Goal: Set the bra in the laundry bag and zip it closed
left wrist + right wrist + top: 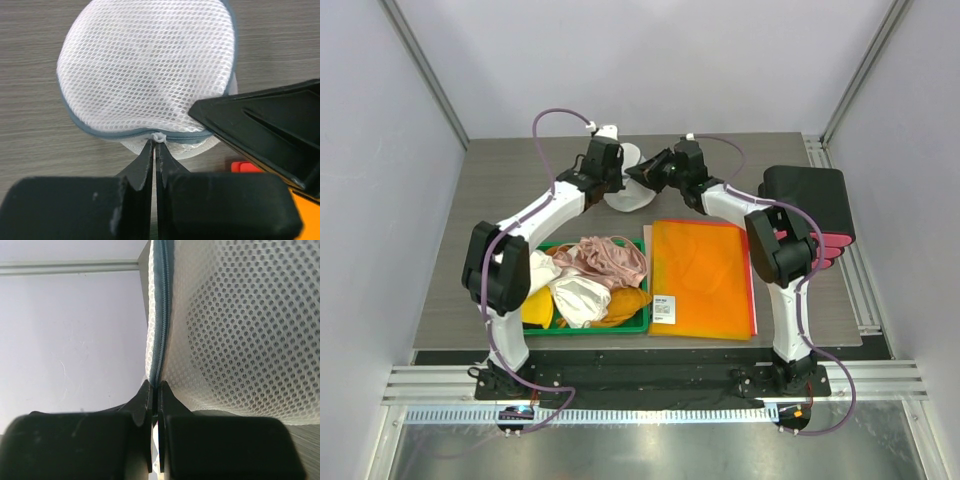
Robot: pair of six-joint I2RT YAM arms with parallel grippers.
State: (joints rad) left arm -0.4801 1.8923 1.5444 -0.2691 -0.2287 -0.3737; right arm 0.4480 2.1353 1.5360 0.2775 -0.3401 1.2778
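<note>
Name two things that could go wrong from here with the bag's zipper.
1. The left end effector pinches only the tip of the zipper pull; it may slip off when pulled.
2. The right end effector grips just the rim of the laundry bag, so mesh may bunch and jam the zipper.

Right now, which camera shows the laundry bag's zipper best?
The left wrist view: the zipper curves along the rim of the laundry bag, with the left gripper pinched at its pull. The right wrist view shows a long stretch, but edge-on, above the shut right gripper. From the top the zipper is too small to see.
</note>
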